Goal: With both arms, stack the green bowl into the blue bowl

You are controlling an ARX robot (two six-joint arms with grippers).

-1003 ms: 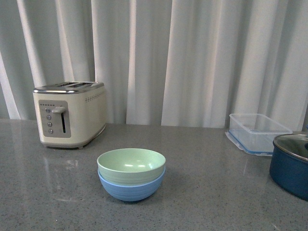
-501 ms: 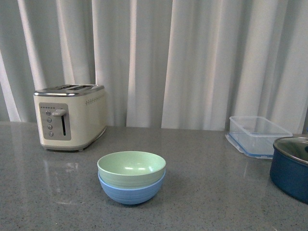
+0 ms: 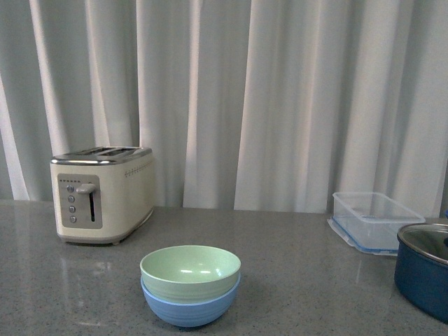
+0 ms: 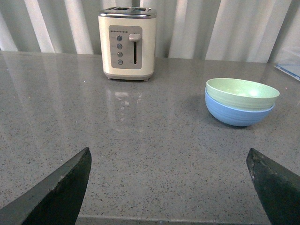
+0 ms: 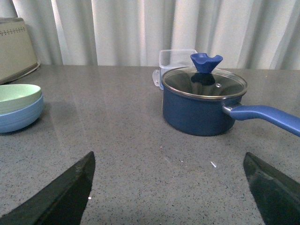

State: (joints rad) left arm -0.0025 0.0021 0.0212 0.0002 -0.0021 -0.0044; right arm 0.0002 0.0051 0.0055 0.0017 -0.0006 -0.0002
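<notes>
From the front we see no arm at all, only the green bowl nested inside the blue bowl, the pair standing upright on the grey speckled countertop.

Our left wrist view adds what the front lacks: the left gripper with its two dark fingers spread wide at either edge of the picture and nothing between them but bare counter. The stacked bowls lie ahead of this gripper, well apart from it and off toward its right finger; a cream two-slot toaster stands farther ahead, nearer the left finger's side.

Our right wrist view shows the right gripper likewise gaping, fingers far apart and holding nothing. Ahead of it and clear of it sits a navy saucepan with a glass lid, blue knob and a blue handle reaching toward the right finger's side. The clear rectangular container stands just behind the pan. The bowls appear well off beyond the left finger.

The counter is glossy, carrying faint reflections of the toaster. Pale pleated curtains close off the whole back of the room.
</notes>
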